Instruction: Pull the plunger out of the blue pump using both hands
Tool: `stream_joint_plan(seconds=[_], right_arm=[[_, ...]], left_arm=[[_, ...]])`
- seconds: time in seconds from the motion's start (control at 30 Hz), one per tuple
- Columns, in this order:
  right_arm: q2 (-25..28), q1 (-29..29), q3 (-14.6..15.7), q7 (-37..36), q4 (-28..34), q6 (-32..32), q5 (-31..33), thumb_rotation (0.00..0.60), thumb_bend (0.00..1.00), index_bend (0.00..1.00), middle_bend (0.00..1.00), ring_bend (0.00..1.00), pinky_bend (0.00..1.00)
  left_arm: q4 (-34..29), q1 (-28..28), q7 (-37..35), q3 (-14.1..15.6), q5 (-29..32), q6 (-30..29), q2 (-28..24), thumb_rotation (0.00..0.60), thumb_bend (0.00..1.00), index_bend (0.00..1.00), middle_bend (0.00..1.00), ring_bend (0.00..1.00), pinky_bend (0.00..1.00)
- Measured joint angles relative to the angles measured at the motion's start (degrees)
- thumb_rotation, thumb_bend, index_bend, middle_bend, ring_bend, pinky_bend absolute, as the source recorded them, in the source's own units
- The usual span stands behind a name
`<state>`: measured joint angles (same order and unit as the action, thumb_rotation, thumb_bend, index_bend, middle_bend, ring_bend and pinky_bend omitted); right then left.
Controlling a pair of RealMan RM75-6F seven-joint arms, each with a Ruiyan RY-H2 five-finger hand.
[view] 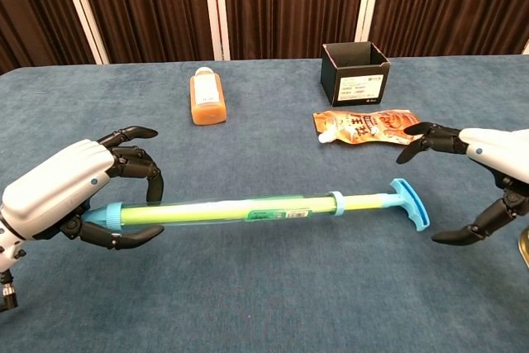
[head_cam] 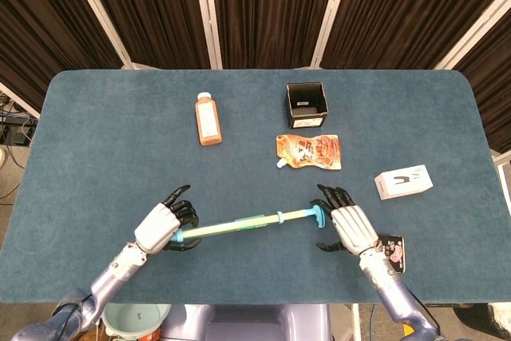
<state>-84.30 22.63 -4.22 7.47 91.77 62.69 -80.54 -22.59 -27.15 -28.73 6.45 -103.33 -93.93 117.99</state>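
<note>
**Left robot hand holding the pump, right robot hand open by the handle**

The blue tabletop (head_cam: 96,133) is reaching wide on all sides. Its near edge is running just below both robot hands. The near middle part, where the pump is lying, is showing lots of bare cloth around it. The other things are sitting farther back or off to the right side.

The blue pump (view: 223,209) is stretching sideways across the near part of the tabletop. Its clear tube is showing green inside. The left robot hand (view: 70,192) is gripping the tube's left end, with dark fingers curling over and under it. The plunger (view: 376,200) is sticking a little way out of the tube's right end. Its blue T-shaped handle (view: 410,203) is pointing toward the right robot hand (view: 483,175). That hand is sitting just beside the handle with its fingers spread apart, some above and one below, holding nothing. In the chest view there is a gap between its fingertips and the handle.

An orange juice bottle (head_cam: 208,118) is lying well behind the pump on the left. A black open box (head_cam: 306,105) is standing farther back, with an orange snack pouch (head_cam: 310,152) lying flat in front of it. A small white box (head_cam: 403,182) is lying to the right. A dark packet (head_cam: 393,250) is lying just beside the right wrist.
</note>
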Motion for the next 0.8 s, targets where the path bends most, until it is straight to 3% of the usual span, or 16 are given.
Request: stream_joint_plan(seconds=[0.37, 0.8], right_arm=[[-2.8, 1.8, 0.5, -12.3, -8.7, -2.2, -2.1, 0.6, 0.24, 0.26, 0.06, 0.0, 0.0], [-6.9, 4.7, 0.0, -20.2, -16.1, -4.8, -2.8, 0.6, 0.26, 0.26, 0.06, 0.01, 0.0]], left_arm=[[1.4, 0.0, -4.5, 0.6, 1.4, 3.1, 1.1, 0.6, 0.6, 0.71, 0.56, 0.39, 0.16], [3.6, -0.6, -7.2, 0.9, 2.4, 4.6, 2.3, 0.6, 0.6, 0.71, 0.56, 0.39, 0.16]])
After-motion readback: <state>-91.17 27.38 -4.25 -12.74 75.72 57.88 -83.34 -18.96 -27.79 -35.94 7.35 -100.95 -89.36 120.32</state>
